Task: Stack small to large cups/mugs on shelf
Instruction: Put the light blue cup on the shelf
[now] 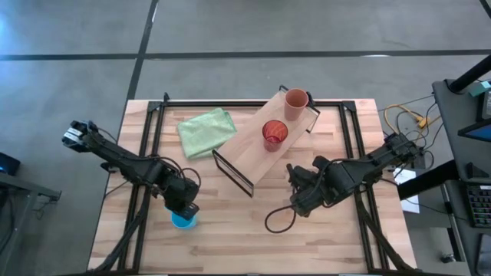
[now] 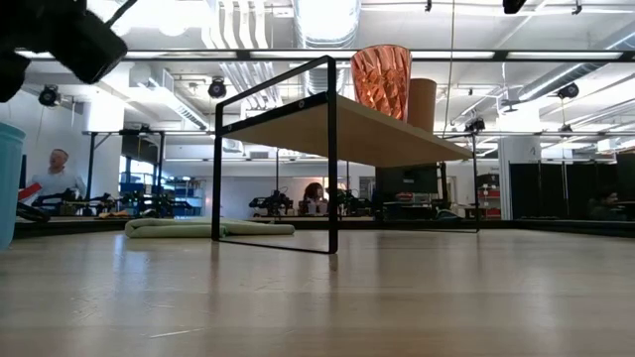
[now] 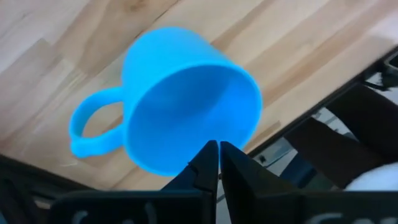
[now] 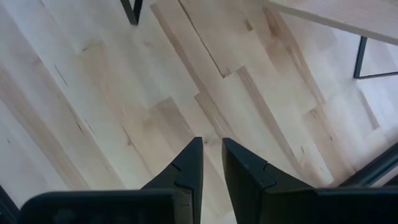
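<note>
The bright blue cup (image 3: 180, 99) with a handle (image 3: 93, 124) is at the table's near left, under my left gripper (image 1: 186, 208), which is shut and empty; it also shows at the low view's left edge (image 2: 8, 183). The translucent red tumbler (image 1: 275, 133) and the orange-brown cup (image 1: 295, 103) stand upright on the light-wood shelf (image 1: 253, 153), which stands on black wire legs mid-table. My right gripper (image 1: 298, 201) hangs near the shelf's near right end with its fingers almost together and holds nothing (image 4: 211, 152). My left gripper (image 3: 217, 149) holds its two fingertips together above the blue cup. The fingers come from above, pointing down. The cup stands upright, its mouth toward the wrist camera. The fingers do not touch the cup.
A pale green cloth (image 1: 205, 130) lies folded on the table left of the shelf's far end. A black cable loop (image 1: 278, 221) hangs in the air by my right gripper. Bare wood shows along the table's near side (image 1: 253, 245).
</note>
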Controlling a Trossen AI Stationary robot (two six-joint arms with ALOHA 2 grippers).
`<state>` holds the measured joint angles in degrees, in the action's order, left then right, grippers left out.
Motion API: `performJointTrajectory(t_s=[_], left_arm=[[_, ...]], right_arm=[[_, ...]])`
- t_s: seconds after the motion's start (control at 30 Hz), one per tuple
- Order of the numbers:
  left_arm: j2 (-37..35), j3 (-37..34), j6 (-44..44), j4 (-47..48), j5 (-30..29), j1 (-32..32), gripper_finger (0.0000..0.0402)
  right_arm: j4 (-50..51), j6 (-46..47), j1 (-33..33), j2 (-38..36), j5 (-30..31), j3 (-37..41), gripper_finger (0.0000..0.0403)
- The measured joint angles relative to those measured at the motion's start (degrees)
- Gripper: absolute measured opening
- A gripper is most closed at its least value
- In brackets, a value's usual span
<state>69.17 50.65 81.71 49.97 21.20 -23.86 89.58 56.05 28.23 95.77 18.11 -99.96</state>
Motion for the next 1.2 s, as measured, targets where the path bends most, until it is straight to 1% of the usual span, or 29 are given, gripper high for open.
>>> performJointTrajectory(t_s=[0.1,0.3,0.4,0.63,0.8,1.2], left_arm=[[0.00,-0.99,0.20,-0.36,0.17,0.16,0.0019],[0.59,-1.59,1.20,-5.91,0.14,0.26,0.0064],[2.05,-1.54,2.06,-7.57,-0.46,0.26,0.0077],[7.96,-0.69,2.03,-7.72,-0.75,0.26,0.0079],[10.79,0.47,1.61,-9.43,-0.90,0.26,0.0079],[9.95,2.35,1.87,-9.14,-0.97,0.26,0.0079]], right_arm=[[0.00,-1.12,0.00,0.00,0.00,0.00,0.0054],[0.07,-1.70,0.00,0.00,0.07,0.00,0.0054],[0.12,-1.74,0.00,0.00,1.37,0.00,0.0054],[0.17,-2.24,-0.11,-0.04,1.68,0.00,0.0054],[0.18,-2.27,-0.11,-0.04,1.68,0.00,0.0054],[0.22,-2.47,-0.11,-0.04,1.68,-0.02,0.0054]])
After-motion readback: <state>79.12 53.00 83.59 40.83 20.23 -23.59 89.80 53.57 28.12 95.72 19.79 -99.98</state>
